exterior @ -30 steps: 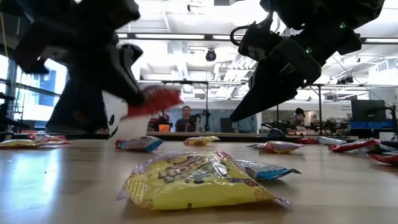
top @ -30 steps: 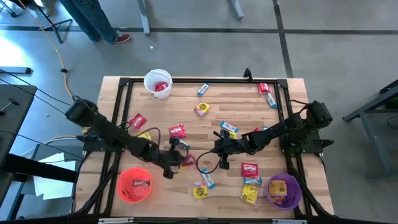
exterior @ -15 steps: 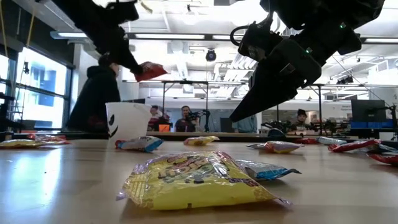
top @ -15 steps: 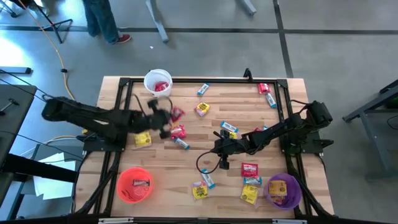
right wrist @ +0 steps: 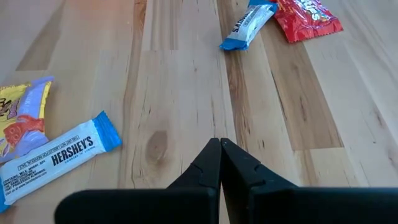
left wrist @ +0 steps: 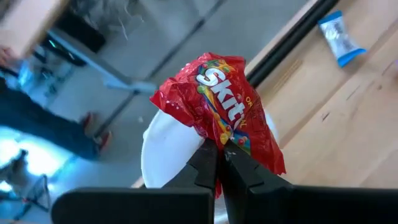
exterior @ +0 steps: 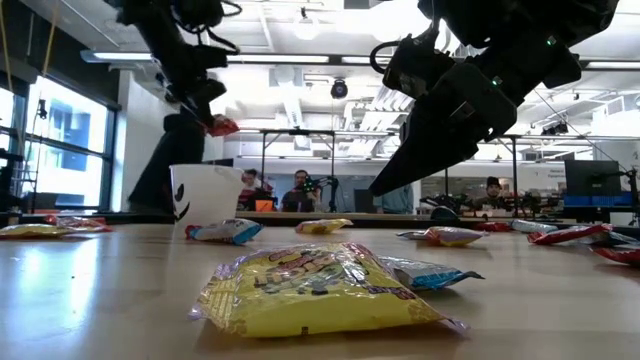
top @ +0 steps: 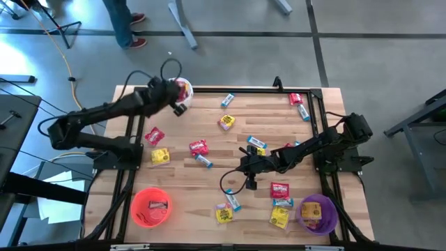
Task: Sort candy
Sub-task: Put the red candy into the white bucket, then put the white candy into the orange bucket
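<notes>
My left gripper [top: 180, 97] is shut on a red candy packet [left wrist: 214, 106], hanging over the white cup [left wrist: 160, 158] at the table's far left. The low view shows that packet [exterior: 222, 125] above the cup [exterior: 207, 193]. My right gripper [right wrist: 220, 149] is shut and holds nothing, a little above the table's middle [top: 245, 162]. Loose candy lies flat on the wood: red packets [top: 198, 147], yellow packets [top: 160, 155] and blue-and-white bars [top: 228, 100]. My left gripper pinches one end of the red packet [left wrist: 217, 144] between its two fingers. The fingers slant down from the table's left side. The packet sticks out past the fingertips, lifted clear, above the cup's opening.
An orange cup [top: 150, 207] with a candy in it stands near the front left, and a purple cup [top: 318, 213] near the front right. A black frame [top: 230, 89] runs along the table's edges. A person's legs [top: 125, 21] show beyond the far edge.
My left gripper has swung up and toward the far edge, from beside the orange cup to above the white cup. It turned on the way and stayed shut on the red packet, which is carried clear of the table.
</notes>
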